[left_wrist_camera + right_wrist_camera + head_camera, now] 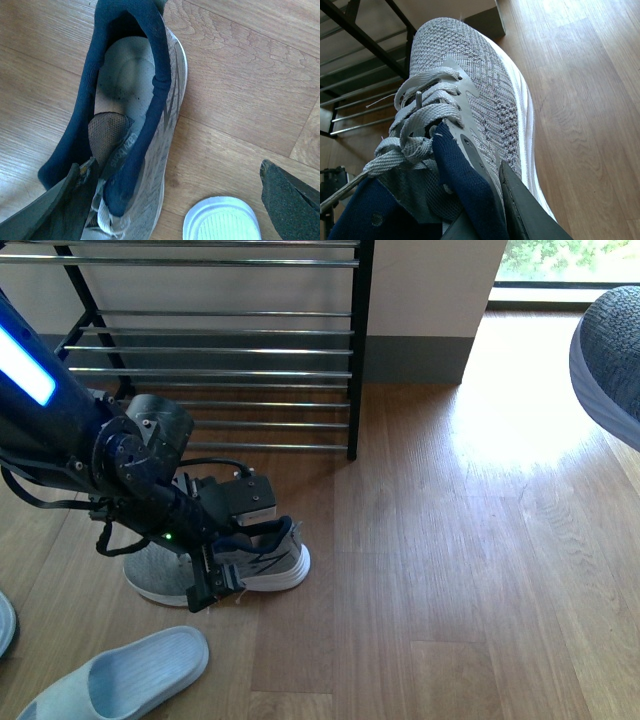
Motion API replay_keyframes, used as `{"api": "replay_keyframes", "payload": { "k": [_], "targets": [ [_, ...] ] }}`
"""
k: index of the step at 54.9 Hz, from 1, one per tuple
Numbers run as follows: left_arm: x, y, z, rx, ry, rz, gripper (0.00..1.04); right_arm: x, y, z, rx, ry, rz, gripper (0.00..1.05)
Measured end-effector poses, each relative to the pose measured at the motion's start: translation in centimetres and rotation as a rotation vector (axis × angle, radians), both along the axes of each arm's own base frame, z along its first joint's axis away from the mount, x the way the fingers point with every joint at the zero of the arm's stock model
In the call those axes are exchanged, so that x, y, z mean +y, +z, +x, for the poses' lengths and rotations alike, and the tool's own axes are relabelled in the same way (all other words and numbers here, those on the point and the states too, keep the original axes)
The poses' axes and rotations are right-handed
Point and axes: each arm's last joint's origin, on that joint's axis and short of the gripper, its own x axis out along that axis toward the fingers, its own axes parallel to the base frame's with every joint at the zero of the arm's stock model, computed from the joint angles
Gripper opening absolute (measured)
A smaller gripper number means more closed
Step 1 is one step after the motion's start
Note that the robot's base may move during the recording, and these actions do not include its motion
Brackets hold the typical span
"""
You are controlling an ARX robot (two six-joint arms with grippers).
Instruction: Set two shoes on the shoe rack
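Two shoes off the rack | one shoe (pixel 270 565) lying on floor (pixel 480 540) before shoe rack (pixel 355 350), left pincer (pixel 176 170) gaping apart over its collar | other shoe (pixel 485 95) riding aloft, right pincer (pixel 490 220) clamping it | next move likely calling for closing left, then lifting rackward
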Motion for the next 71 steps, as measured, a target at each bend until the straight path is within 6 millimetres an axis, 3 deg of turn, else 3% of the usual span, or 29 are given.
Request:
{"api": "replay_keyframes", "payload": {
  "k": [21, 41, 52, 71],
  "targets": [
    [-2.4, -2.6, 0.7, 0.04, -0.047, -0.012, 0.95, 0.0, 0.0, 0.0, 0.0, 0.0, 0.0, 0.01],
    [-3.2, -3.8, 0.5, 0.022, -0.068, 0.022, 0.39, 0.0, 0.0, 0.0, 0.0, 0.0, 0.0, 0.01],
    [-3.0, -3.9, -0.5, -0.023, -0.239, 0.104, 0.02, 0.0, 0.0, 0.0, 0.0, 0.0, -0.001, 0.01],
    [-2.1, -1.1, -2.7, -0.107, -0.721, 0.278, 0.02, 0.0, 0.0, 0.0, 0.0, 0.0, 0.0, 0.01]
  ]
}}
